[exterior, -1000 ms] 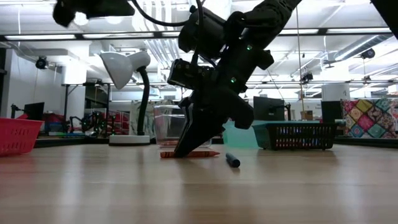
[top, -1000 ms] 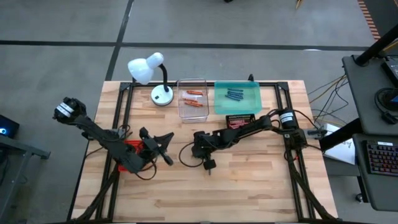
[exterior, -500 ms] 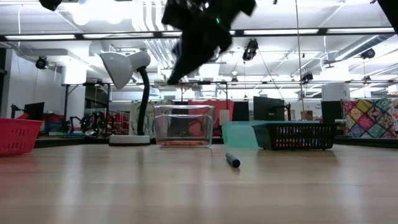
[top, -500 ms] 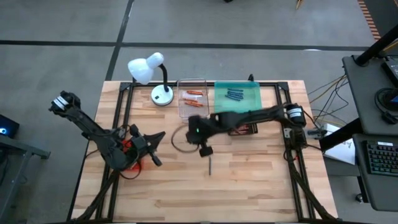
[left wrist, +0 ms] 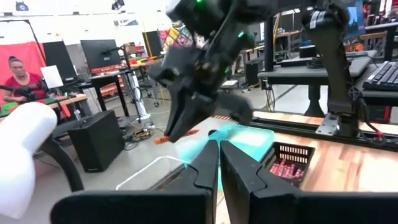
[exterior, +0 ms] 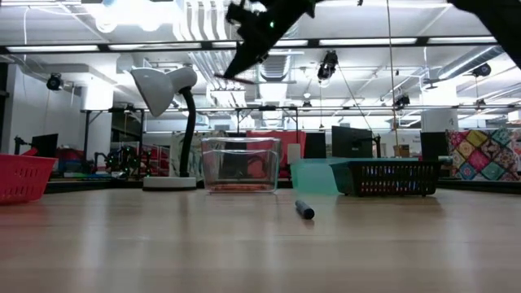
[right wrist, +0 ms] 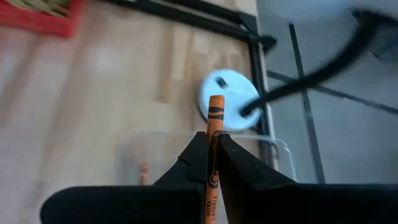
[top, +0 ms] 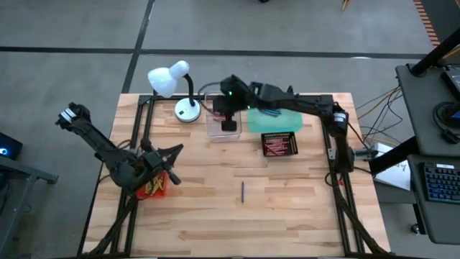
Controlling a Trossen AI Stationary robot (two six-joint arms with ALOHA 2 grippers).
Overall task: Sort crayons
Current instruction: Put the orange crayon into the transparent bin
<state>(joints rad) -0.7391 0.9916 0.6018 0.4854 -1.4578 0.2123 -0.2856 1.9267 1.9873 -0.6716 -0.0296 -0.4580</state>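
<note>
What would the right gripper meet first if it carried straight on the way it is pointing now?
Probably the clear tray: the right gripper, shut on an orange crayon, points at its rim, with the lamp base just beyond; depth is uncertain.

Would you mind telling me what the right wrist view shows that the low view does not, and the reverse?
Only the right wrist view shows the lamp's round base from above and the yellow crayons in the red tray. Only the low view shows the blue crayon lying on the table and the black basket. Both show the right gripper shut on the orange crayon, above the clear tray.
</note>
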